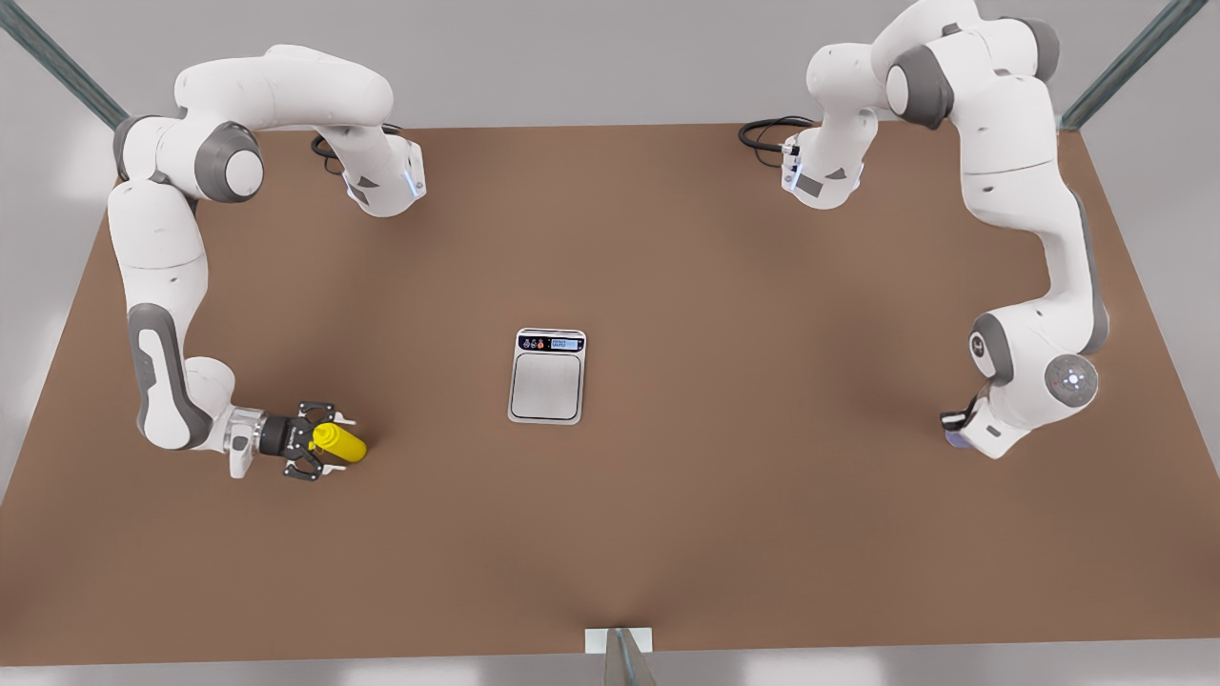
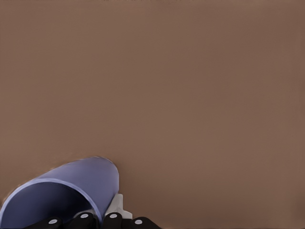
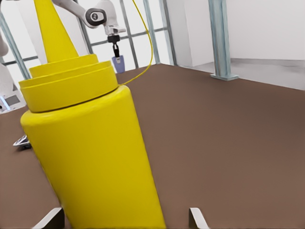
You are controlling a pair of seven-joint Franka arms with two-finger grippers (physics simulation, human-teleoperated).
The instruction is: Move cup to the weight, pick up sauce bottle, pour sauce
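Meanwhile the right gripper [image 1: 319,440] straddles the bottle [image 1: 339,443], fingers spread for a grasp, well off the weight [image 1: 547,375]; the left gripper [image 1: 956,428] clamps the cup [image 2: 66,191], far on the weight's other side.

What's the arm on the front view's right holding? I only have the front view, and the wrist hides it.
Observer: The cup. The left wrist view shows its open mouth, with the left tool pinching the rim wall.
Operator: Is the other tool shut on the sauce bottle?
Observer: No. In the right wrist view the right tool straddles the sauce bottle, and a gap shows between one of its fingertips and the bottle.
Operator: Can that camera see the cup?
Observer: Yes, far off across the table, hanging under the left tool.
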